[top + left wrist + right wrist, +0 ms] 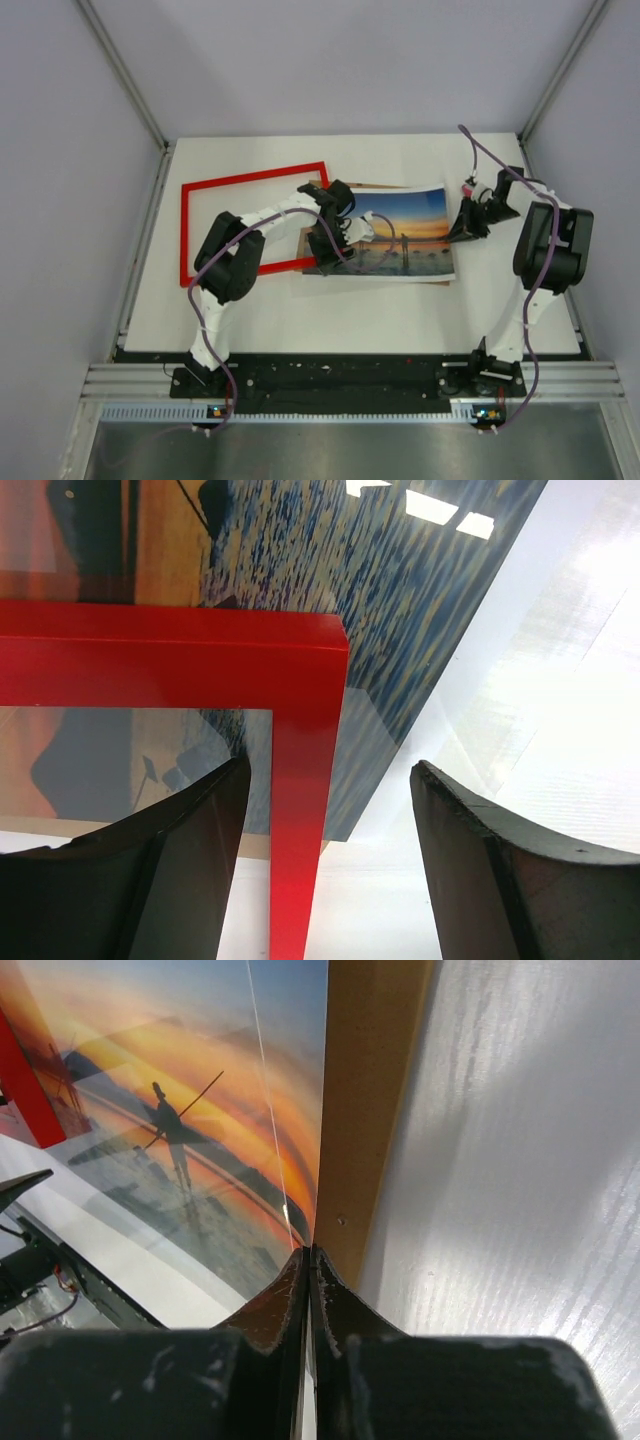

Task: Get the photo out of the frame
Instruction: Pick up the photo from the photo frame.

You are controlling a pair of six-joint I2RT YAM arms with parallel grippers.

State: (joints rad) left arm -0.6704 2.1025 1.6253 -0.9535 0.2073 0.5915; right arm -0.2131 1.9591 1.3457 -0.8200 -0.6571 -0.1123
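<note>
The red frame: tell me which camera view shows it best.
Top external. Nearly the whole frame shows there as a red rectangle, so its outline and position are clear. The left wrist view shows only one corner, close up. The right wrist view catches just a red sliver at its left edge.

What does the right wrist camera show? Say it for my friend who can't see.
The right gripper has its black fingers shut, tips meeting the edge of the photo, a sunset with a dark figure. A brown backing board shows along its right side, then the white table; the red frame peeks in far left.
</note>
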